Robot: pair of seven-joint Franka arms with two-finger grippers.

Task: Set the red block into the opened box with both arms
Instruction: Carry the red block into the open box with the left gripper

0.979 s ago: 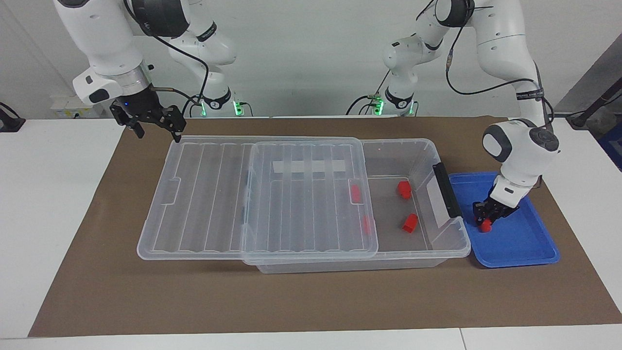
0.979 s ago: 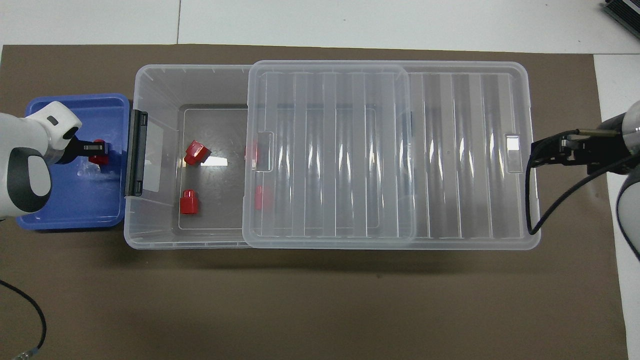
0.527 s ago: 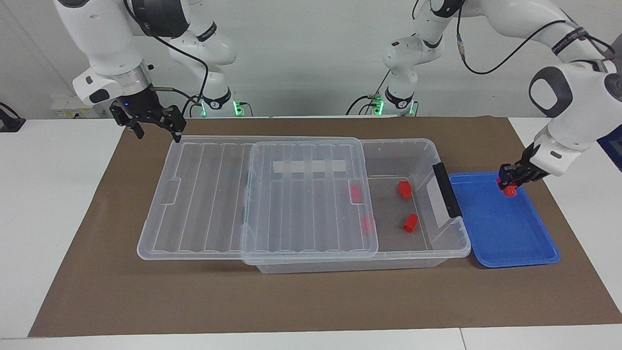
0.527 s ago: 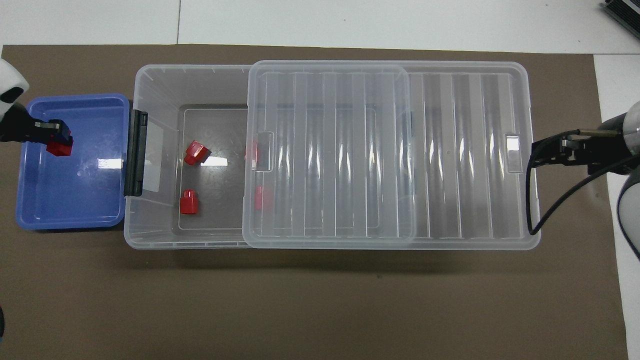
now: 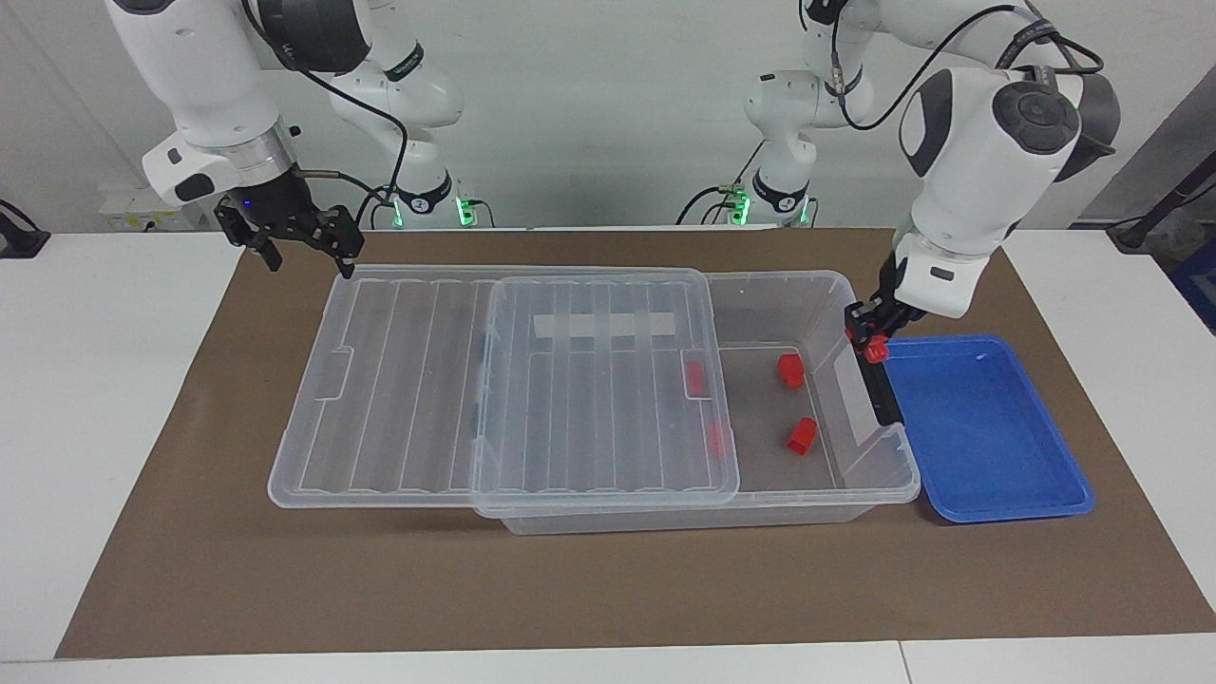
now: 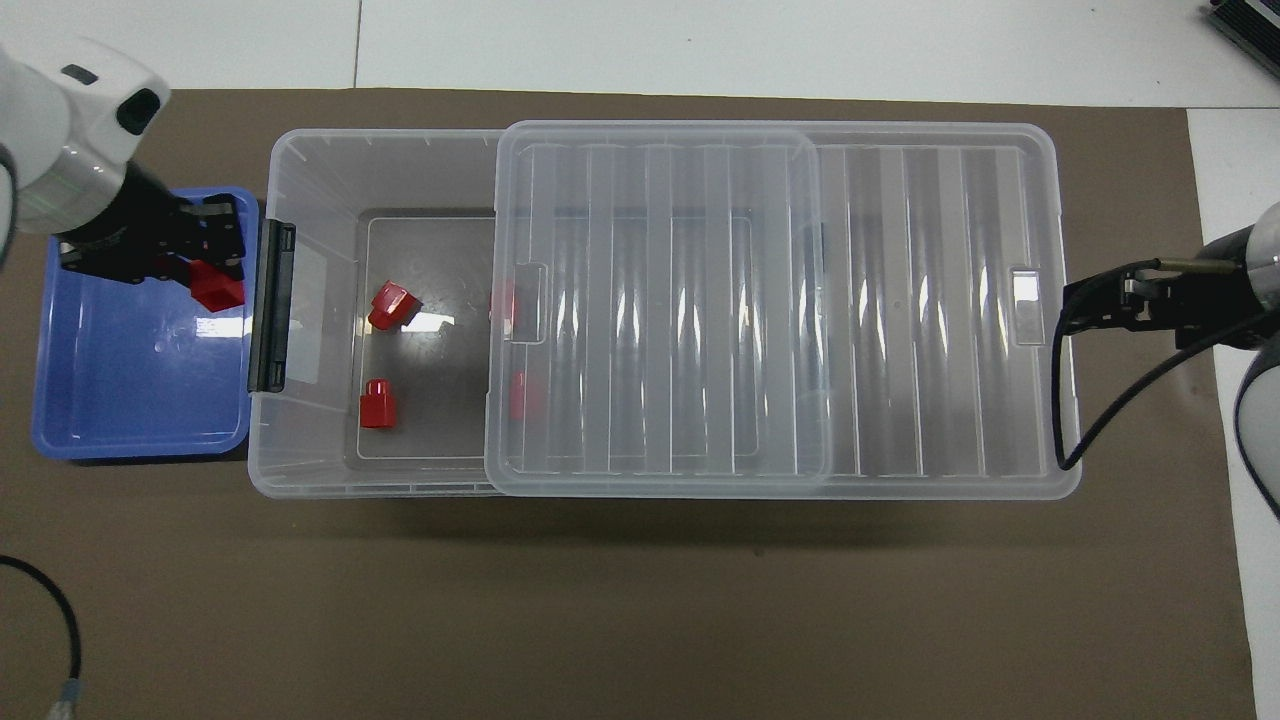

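Two arms share this job, and you can read why from the layout. The surface (image 5: 142, 532) carries the box (image 5: 807, 285) lengthwise, its ribbed lid (image 5: 608, 380) slid toward the right arm's end so that only the end by the black handle (image 5: 879, 375) stands uncovered. That gap is the opening you need, and it sits at the left arm's end, just beside the blue tray (image 5: 988, 446), so the carry from tray to box is short. The right end effector (image 5: 309, 249) waits, spread wide, by the middle of the lid's short edge, at the right arm's end, holding nothing; I judge it is there to steady or shift the lid. The left end effector (image 5: 869, 332) is pinching the red block (image 5: 875, 352), which hangs in the air over the tray's edge next to the black handle, not yet over the opening. Two red blocks already lie on the uncovered floor of the box, with two more showing through the lid. Your next move calls for carrying the block over the handle before release.
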